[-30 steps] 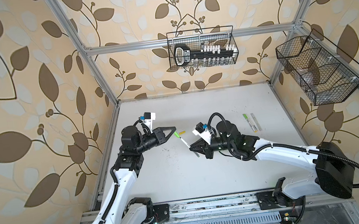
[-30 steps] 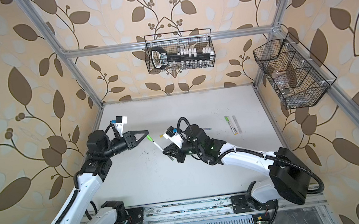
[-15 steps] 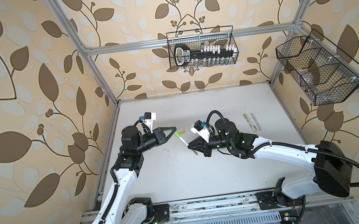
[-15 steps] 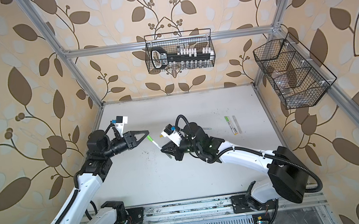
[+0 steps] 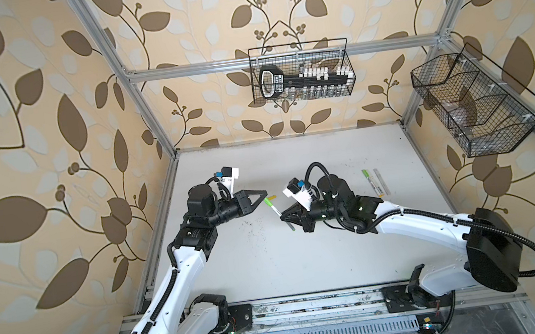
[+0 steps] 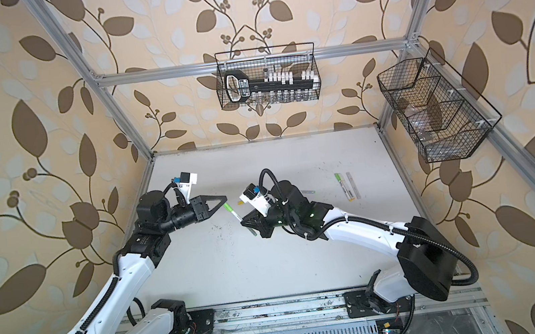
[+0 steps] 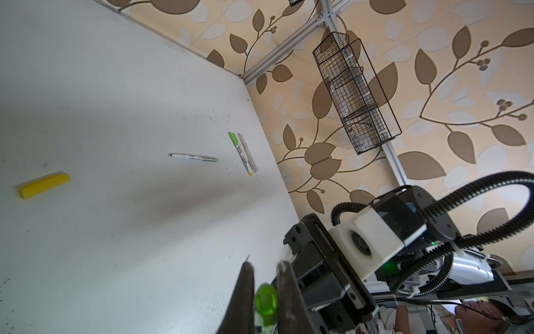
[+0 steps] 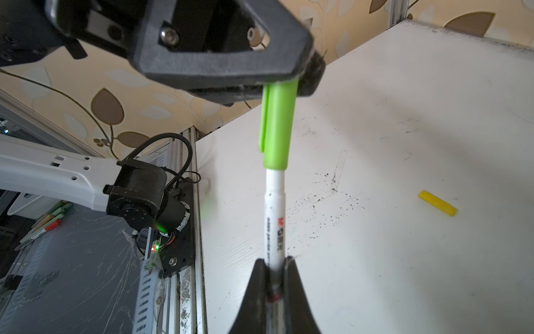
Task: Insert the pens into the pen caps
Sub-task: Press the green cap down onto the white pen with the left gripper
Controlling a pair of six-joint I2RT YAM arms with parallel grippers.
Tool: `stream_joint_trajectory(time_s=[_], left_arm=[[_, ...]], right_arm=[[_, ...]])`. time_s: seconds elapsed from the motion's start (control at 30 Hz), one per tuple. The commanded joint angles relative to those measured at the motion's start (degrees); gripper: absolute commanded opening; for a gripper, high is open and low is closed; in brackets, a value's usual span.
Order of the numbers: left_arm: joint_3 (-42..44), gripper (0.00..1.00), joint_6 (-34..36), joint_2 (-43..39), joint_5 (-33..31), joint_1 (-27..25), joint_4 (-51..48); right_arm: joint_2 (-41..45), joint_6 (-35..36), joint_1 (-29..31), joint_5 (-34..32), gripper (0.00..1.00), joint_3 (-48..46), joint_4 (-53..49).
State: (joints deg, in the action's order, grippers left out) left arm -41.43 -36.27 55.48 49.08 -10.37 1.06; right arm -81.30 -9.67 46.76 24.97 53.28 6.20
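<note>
The left claw is clamped on the closed end of a green cap. The right claw is clamped on the barrel of a pen, whose tip end sits inside that cap. The joined pair hangs above the bench, between the two arms and left of its middle.

The white bench below is peppered with dark specks and short scratches. A yellow cap lies just beyond the left claw's tip. Further right lies an uncapped pen. Near the right edge a green-capped pen and a pale-capped pen lie side by side.

An aluminium frame boxes the bench against beige wallpaper with brown leaves. One wire basket hangs on the back wall and a second basket on the right wall. A metal rail along the front edge carries both arm bases.
</note>
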Motion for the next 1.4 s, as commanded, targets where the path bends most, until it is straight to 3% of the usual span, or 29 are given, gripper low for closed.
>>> stream_joint_trajectory(time_s=[0.0,0.57,1.0,1.37], left_arm=[[-2.06,0.0,4.4,0.63,0.33,-3.29,-5.78],[-4.31,0.0,9.87,4.71,-6.33,-13.66,-15.47],[-9.59,0.0,17.56,7.17,-14.64,-14.39,-31.49],[-10.16,0.0,17.77,7.86,-12.22,-14.76,-31.95]], right_arm=[[0.05,-0.16,-0.08,-1.5,0.0,3.64,3.99],[-0.16,1.79,-1.15,-4.57,0.0,11.0,2.08],[-1.05,4.68,-1.06,-6.7,0.0,14.39,-2.62],[-2.81,5.77,-1.11,-5.86,0.0,17.64,-7.66]])
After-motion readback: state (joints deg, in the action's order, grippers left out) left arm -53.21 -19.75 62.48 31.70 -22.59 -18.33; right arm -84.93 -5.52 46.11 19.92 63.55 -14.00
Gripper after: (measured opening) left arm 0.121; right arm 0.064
